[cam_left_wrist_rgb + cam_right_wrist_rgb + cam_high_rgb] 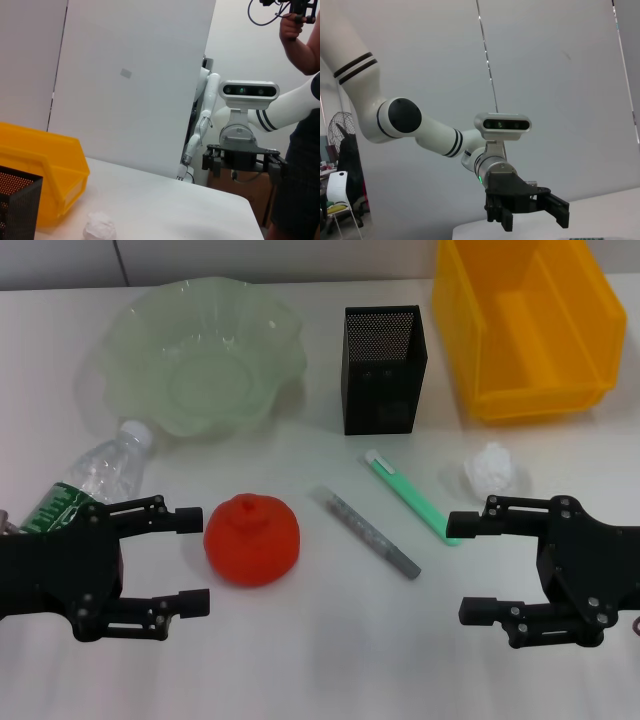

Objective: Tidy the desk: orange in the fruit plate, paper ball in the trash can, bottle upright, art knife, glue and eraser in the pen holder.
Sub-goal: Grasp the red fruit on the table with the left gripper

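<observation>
The orange (pixel 252 538) lies on the white table just in front of my open, empty left gripper (pixel 198 561). The bottle (pixel 85 485) lies on its side behind that gripper, cap toward the fruit plate (pixel 200 355) at the back left. A grey glue stick (pixel 365 530) and a green art knife (pixel 410 495) lie in the middle. The paper ball (pixel 490 468) sits just beyond my open, empty right gripper (pixel 462 568). The pen holder (pixel 385 370) stands at the back centre and the trash can (pixel 525 325) at the back right. No eraser shows.
The left wrist view shows the trash can (pixel 45 170), the pen holder's corner (pixel 17 205), the paper ball (pixel 99 227) and my right gripper (pixel 244 162) farther off, with a person standing behind. The right wrist view shows my left gripper (pixel 530 217).
</observation>
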